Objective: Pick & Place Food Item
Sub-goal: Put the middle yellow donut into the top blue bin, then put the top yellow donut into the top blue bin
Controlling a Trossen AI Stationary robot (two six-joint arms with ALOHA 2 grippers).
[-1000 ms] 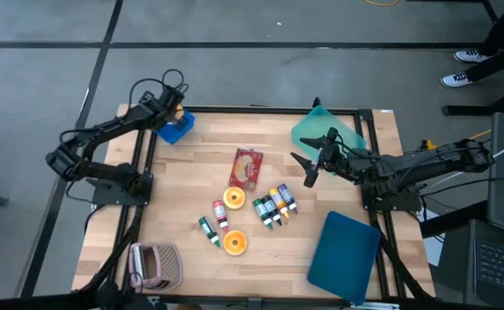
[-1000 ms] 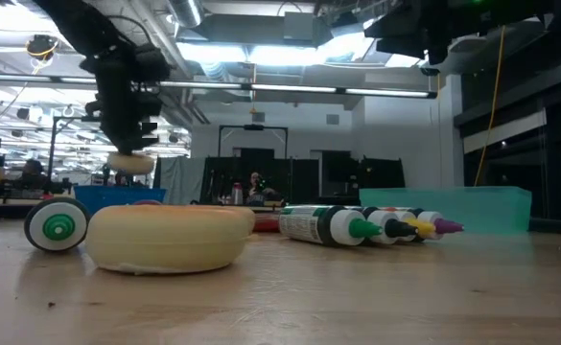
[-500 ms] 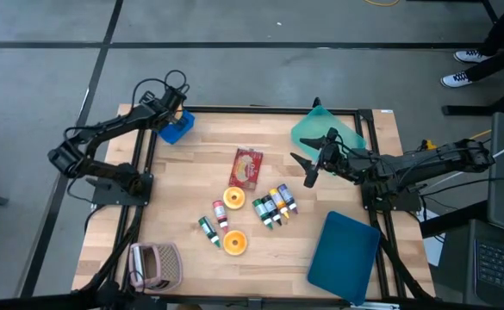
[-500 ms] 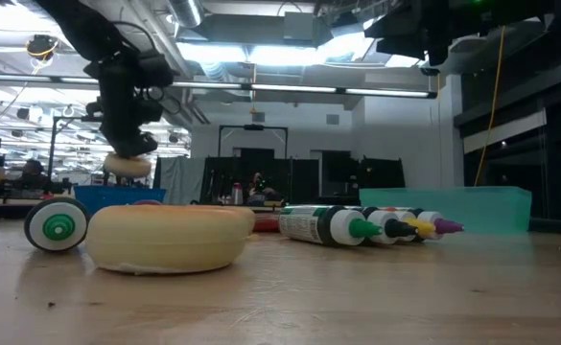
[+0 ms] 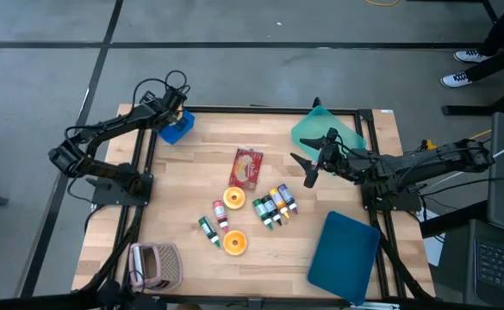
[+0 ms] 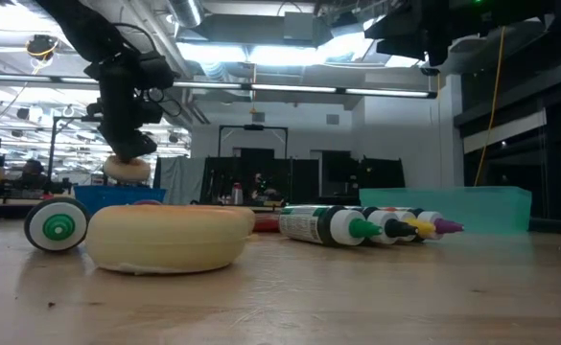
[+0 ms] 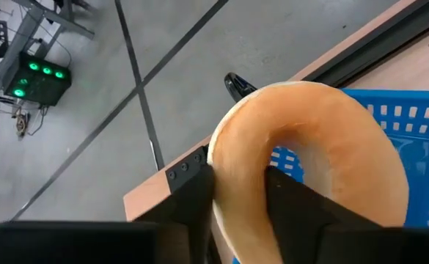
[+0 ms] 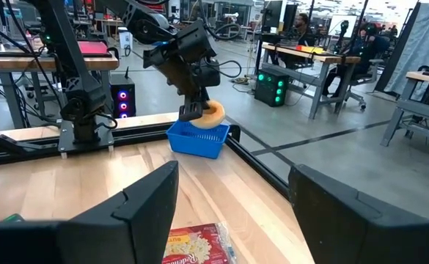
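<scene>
My left gripper [image 5: 175, 113] stands at the table's far left corner, above the blue basket [image 5: 176, 131], opening to let go of a tan ring-shaped donut [image 7: 309, 154]. The low view shows the donut [image 6: 127, 170] just under the fingers and just above the basket's rim [image 6: 117, 194]. In the right wrist view the donut [image 8: 211, 114] sits right over the basket [image 8: 198, 139]. My right gripper [image 5: 308, 164] hovers open and empty at the table's right, in front of the teal bin [image 5: 325, 129]. My left gripper is loosening on the donut at the side of the ring nearest the wrist [image 7: 240, 194]. One finger [image 7: 291, 202] stands in the hole and the other [image 7: 192, 198] against the outer rim. The fingers slant downward. The donut is lifted clear and juts out beyond the fingers over the basket.
Mid-table lie a red snack packet [image 5: 245, 167], two more donuts [image 5: 233, 198] [image 5: 234, 242], a row of small bottles [image 5: 275, 207] and two loose ones [image 5: 215, 222]. A pink basket [image 5: 155, 265] stands at the near left, a blue lid [image 5: 345, 256] at the near right.
The donut has sunk slightly toward the blue basket under my left gripper, which has stayed over the same spot.
</scene>
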